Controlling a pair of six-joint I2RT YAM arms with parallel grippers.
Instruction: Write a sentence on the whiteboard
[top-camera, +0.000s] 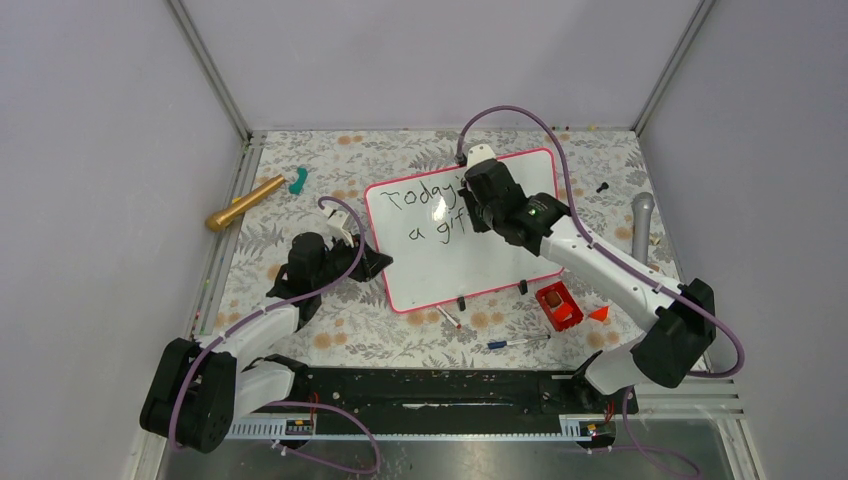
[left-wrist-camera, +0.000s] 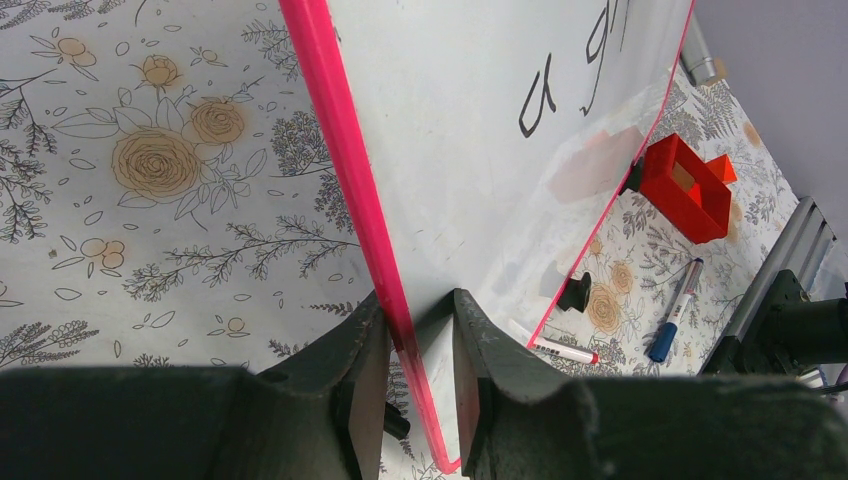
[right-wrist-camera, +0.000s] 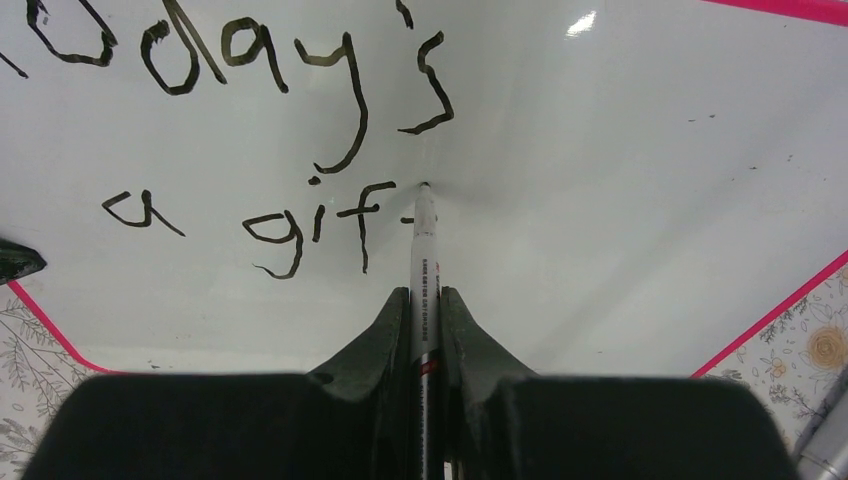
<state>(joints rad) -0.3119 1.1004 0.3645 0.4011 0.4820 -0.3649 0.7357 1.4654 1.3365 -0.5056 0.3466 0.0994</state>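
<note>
Task item: the large glossy white whiteboard with a thin pink-red frame (top-camera: 470, 265) was propped at a slant above the table, centre-right, skewed with its right end further back. Two small black clips (top-camera: 461, 303) sat on its near long edge.

The black handwritten sentence (top-camera: 430, 215) read "Today's" over "a gif", with one short dash next to the pen tip. Strokes were uneven but legible.

The right gripper (right-wrist-camera: 425, 300) had its jaws closed tight on a slim white marker with black print (right-wrist-camera: 425, 250), tip touching the board just right of the "f". The left gripper (left-wrist-camera: 415, 320) was nearly closed, pinching the board's left frame edge around its middle.

The surface was a floral-print table cover (top-camera: 400, 335), with plain lavender walls (top-camera: 430, 60) on three sides. Loose on it:
- a gold cylinder (top-camera: 245, 203) and a teal piece (top-camera: 299, 180), back left
- a grey cylinder (top-camera: 642, 225), far right
- a red open box (top-camera: 558, 305) and an orange wedge (top-camera: 599, 313), off the board's near-right corner
- a blue-capped pen (top-camera: 515, 342) and a red-tipped white pen (top-camera: 449, 318), in front

Limits: in the top view the right arm covered the ends of both lines. The right wrist view cut off the "T". The left wrist view showed only "a" and part of "g". Glare sat on the board near "y". I couldn't identify the teal piece.
</note>
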